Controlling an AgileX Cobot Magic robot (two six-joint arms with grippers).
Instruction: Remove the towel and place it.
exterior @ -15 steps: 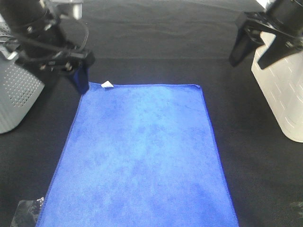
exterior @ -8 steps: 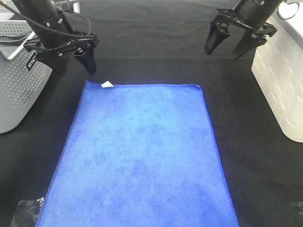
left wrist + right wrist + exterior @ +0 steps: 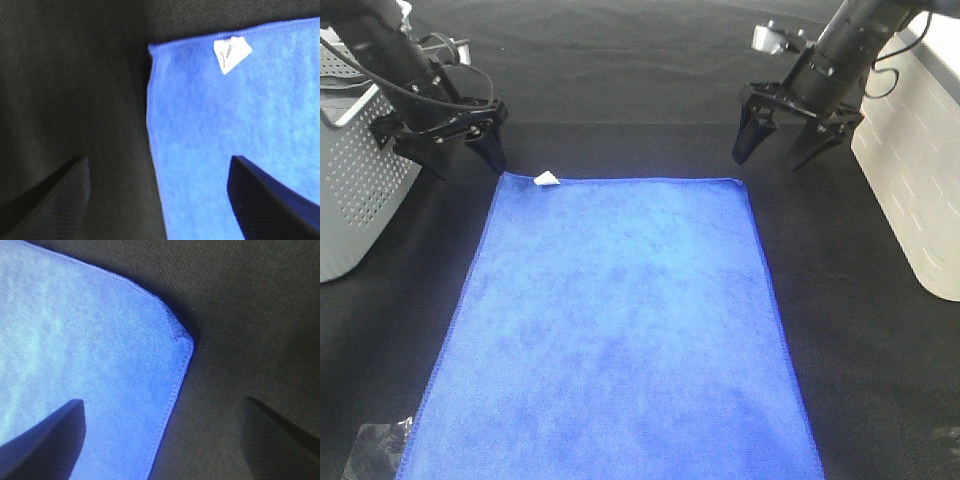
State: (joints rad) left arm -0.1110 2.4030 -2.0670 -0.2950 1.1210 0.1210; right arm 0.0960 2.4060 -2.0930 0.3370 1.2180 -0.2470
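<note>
It looks like a robot lab bench: black cloth-covered table (image 3: 640, 95), grey perforated basket (image 3: 350, 205) and white bin (image 3: 918, 200).

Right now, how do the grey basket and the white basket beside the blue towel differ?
The grey basket stands left of the towel, the white basket right of it. The grey basket's wall is pierced with small round holes; the white basket's shows short slits in a brick-like pattern. Both stand on the black table cover, apart from the towel.

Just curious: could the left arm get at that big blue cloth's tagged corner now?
Probably yes: the open left pincer hovers by the white tag of the royal-blue microfibre towel, nothing between.
</note>
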